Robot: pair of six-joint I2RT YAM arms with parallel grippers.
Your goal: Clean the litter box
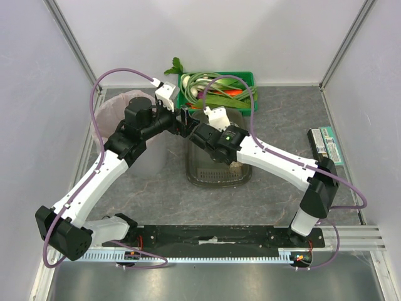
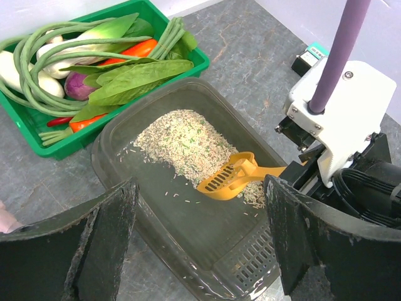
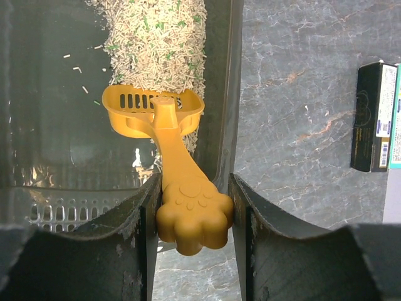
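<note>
The litter box (image 1: 219,177) is a dark grey tray at mid table, with pale litter (image 2: 182,141) heaped in its far half. It also shows in the right wrist view (image 3: 56,125). My right gripper (image 3: 193,188) is shut on the paw-shaped handle of a yellow slotted scoop (image 3: 156,113). The scoop head (image 2: 229,179) rests at the edge of the litter pile, by the box's right wall. My left gripper (image 2: 200,188) is open and empty, hovering over the box's far left corner. In the top view both grippers, left (image 1: 182,122) and right (image 1: 203,135), meet over the box's far end.
A green crate of vegetables (image 1: 216,91) stands just behind the litter box. A round grey bin with pink liner (image 1: 106,119) stands to its left, under my left arm. A dark flat box (image 1: 324,145) lies at the right. Walls close in the table.
</note>
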